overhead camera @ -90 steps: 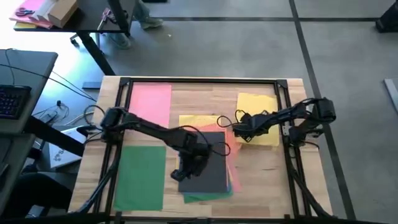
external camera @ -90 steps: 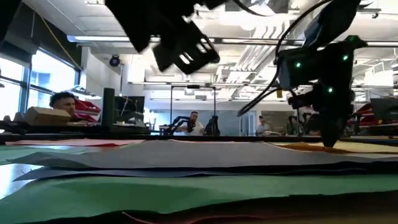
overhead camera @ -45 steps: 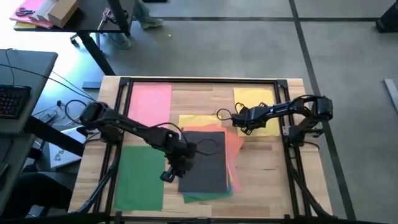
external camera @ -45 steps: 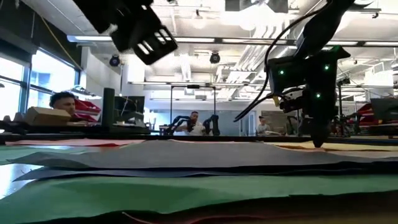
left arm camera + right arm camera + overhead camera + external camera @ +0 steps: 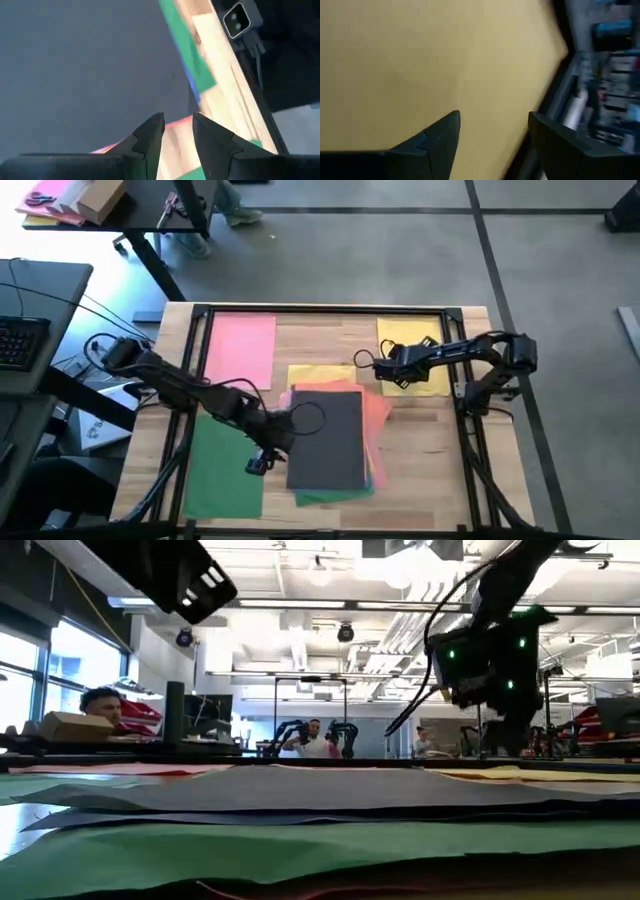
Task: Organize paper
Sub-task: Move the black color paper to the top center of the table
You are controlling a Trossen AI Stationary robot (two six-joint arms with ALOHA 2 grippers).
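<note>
**Left arm backs off the stack; right arm over the loose yellow sheet**

At the centre of the pale wooden slatted worktop (image 5: 410, 470), your pile of thin rectangular paper sheets sits with the dark grey matte sheet (image 5: 328, 438) on top, corners of orange-pink sheet (image 5: 378, 408), yellow (image 5: 318, 373), blue and green (image 5: 330, 496) fanning out beneath it.

- Change: over the last second the left end effector (image 5: 258, 463) has come off the grey sheet and slid toward the near-left, now over the edge of the separate green sheet (image 5: 226, 470). Its fingers (image 5: 150, 135) are nearly closed, a narrow slit, carrying nothing.
- Right end effector (image 5: 383, 370) has moved slightly toward the back, now above the loose yellow sheet (image 5: 415, 352) at the far right. Fingers spread wide, nothing between them; the wrist view is filled with flat yellow.
- My reading: the pile has been left loose, not squared. Three sheets remain unstacked: the yellow, the green, and the pink sheet (image 5: 243, 345) at the far left.

Materials: all sheets thin, limp, matte, lying flat. From table level the edges show as hairline layers, so you get little lip to pinch; expect sliding on the smooth wood.
</note>
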